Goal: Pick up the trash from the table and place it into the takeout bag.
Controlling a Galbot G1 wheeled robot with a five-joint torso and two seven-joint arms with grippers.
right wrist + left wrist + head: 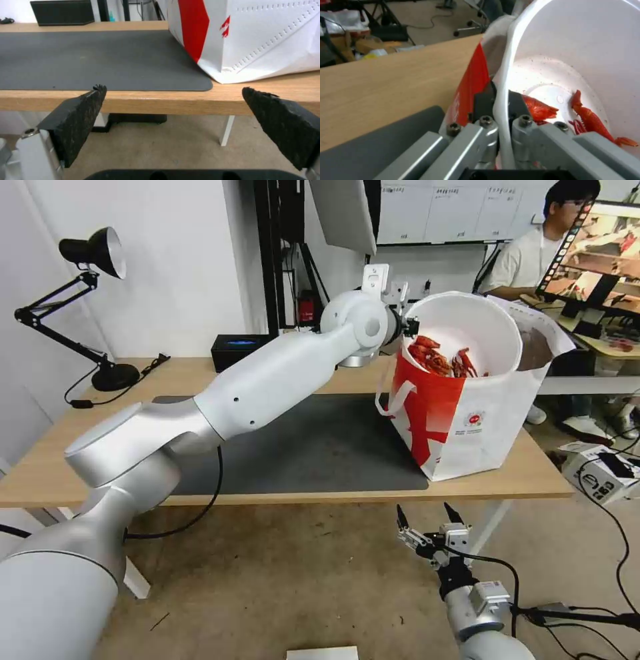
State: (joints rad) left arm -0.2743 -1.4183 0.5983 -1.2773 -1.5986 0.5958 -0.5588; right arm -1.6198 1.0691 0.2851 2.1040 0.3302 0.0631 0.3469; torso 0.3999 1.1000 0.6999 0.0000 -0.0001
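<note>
Head view: left gripper (408, 325) clamped on rim of white round bowl w/ red scraps (467, 330), upper right of frame.
Bowl tilted atop red-and-white takeout bag (467, 427); right gripper (427, 513) spread wide, lower right, below light-wood table (40, 467).

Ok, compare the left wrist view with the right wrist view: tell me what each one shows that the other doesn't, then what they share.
Left wrist view alone: the left gripper clamped on the rim of the white bowl, one finger inside and one outside, with red scraps lying inside the tipped bowl.

Right wrist view alone: the right gripper open and holding nothing, below the table's front edge, plus a table leg, the floor and a black box at the table's far side.

Both: the takeout bag, the dark grey mat and the wooden table.
</note>
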